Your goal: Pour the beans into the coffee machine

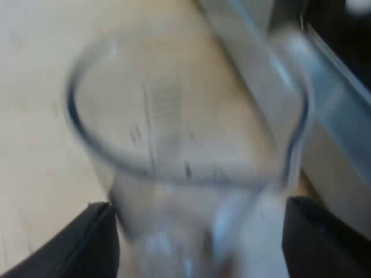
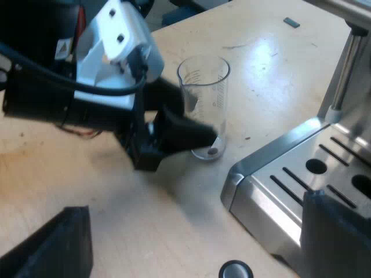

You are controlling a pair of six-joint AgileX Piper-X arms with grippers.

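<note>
Spreading under everything is the pale wooden table [image 2: 261,58], with the espresso machine [image 2: 301,174] standing on it; its slotted steel drip tray and one upright metal post are what show. The left gripper [image 2: 200,119] reaches in low over the table, its two black fingers [image 1: 98,237] spread open by the measuring glass [image 2: 203,87] near its base, not gripping it. That glass stands upright on the table near the corner of the drip tray, apart from it, and holds almost nothing: one dark speck [image 2: 212,152] lies at its bottom. The right gripper [image 2: 194,243] hangs above the table by the tray's near corner, fingers spread wide with nothing between them. Below it lies a small round dark disc [image 2: 236,270] with a silvery rim.
</note>
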